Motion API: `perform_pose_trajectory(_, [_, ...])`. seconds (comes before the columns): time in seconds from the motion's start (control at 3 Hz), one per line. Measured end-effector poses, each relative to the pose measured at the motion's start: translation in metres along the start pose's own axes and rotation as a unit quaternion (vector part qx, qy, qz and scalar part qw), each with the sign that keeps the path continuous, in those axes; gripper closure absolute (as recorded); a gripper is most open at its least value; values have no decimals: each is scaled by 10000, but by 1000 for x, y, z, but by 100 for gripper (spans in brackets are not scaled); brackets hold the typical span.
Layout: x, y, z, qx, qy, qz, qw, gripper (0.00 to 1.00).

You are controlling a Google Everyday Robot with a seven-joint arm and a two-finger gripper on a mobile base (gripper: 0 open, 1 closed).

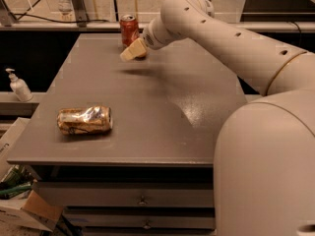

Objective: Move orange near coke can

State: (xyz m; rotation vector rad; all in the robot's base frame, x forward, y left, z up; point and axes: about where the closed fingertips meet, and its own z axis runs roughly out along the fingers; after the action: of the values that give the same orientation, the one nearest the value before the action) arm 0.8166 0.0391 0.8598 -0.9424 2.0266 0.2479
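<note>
— Where is the orange?

— At the far end of the bench (172, 97), tucked against the claw (132, 52). Only a sliver of the orange (141, 54) shows at the claw's lower edge, just beside the coke can (129, 29), which stands upright near the back rim.

— Is the claw clamped on it?

— No. The claw hides most of the fruit, but its fingers are wide apart, not closed around it.

— How would you expect the fruit to handle?

— Light, I judge, and firm enough for a modest squeeze, but smooth and round, so it can slip out or roll once set down. Best taken across its widest part, on opposite sides, and released low on the bench so it does not wander into the can.

— And the can?

— Tall and probably light; a nudge could tip it.

— Count things for me.

— One orange, one coke can, one claw. Besides those, one crushed can (84, 120) lying on its side near the front left of the bench, well apart from the others, and one pump bottle (18, 85) off the bench to the left.
</note>
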Motion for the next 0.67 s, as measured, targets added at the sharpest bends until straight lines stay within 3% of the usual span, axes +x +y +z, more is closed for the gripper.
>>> perform_pose_trajectory(0.33, [3,-4,-6,-6,6,40,10000,0])
perform_pose_trajectory(0.67, [10,-8,-12,-225,-82,22,9997,0])
